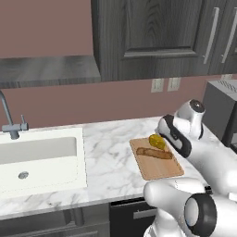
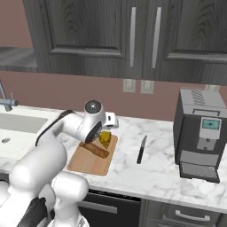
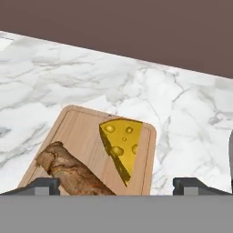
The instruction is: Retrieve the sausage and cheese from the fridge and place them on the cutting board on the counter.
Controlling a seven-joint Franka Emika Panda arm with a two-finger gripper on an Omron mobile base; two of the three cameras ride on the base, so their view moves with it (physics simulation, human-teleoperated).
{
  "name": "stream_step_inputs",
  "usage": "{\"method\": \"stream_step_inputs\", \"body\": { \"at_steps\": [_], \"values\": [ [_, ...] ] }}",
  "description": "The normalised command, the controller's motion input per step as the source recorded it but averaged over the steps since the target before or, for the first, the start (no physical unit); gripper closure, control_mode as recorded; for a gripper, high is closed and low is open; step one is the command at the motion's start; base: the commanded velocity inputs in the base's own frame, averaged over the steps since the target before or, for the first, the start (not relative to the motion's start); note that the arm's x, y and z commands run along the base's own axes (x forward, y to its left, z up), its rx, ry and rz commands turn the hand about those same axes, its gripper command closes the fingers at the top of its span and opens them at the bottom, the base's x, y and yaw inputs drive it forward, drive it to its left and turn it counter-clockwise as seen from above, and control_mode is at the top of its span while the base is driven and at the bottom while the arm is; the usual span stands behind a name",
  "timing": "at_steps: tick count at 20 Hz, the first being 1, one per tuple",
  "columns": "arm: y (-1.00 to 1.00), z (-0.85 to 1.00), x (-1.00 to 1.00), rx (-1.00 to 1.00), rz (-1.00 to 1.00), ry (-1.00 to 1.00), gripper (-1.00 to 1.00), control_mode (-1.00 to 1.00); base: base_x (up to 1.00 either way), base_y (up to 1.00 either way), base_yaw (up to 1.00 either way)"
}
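Observation:
The light-brown cutting board lies on the white marble counter. On it rest the brown sausage and, just behind it, the yellow cheese wedge. In the hand view the cheese sits at the board's far right corner, with the sausage to its left. My gripper hovers just above them, open, both fingertips wide apart and holding nothing. From the right base view the sausage and cheese lie under my hand. The fridge is out of view.
A white sink with a grey faucet lies left of the board. A black-handled knife rests on the counter right of the board, and a grey coffee machine stands beyond it. Dark upper cabinets hang overhead.

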Motion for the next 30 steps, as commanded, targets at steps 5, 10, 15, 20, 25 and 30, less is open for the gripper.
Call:
{"method": "stream_step_inputs", "body": {
  "at_steps": [5, 10, 15, 20, 25, 30],
  "values": [
    [-0.01, 0.74, -1.0, 0.0, -0.02, -0.13, -1.0, -1.0, 0.0, 0.0, 0.0],
    [0.0, 1.0, -1.0, 0.0, -0.04, -0.09, -1.0, -1.0, 0.0, 0.0, 0.0],
    [0.0, 1.0, -0.91, -0.01, -0.06, -0.01, -1.0, -1.0, 0.0, 0.0, 0.0],
    [0.0, 0.94, -0.68, -0.04, -0.07, 0.12, -1.0, -1.0, 0.0, 0.0, 0.0],
    [0.08, 0.15, -0.97, -0.02, -0.08, 0.03, -1.0, -1.0, 0.0, 0.0, 0.0],
    [0.55, -0.08, -0.57, 0.0, -0.03, 0.01, -1.0, -1.0, 0.0, 0.0, 0.0]
  ]
}}
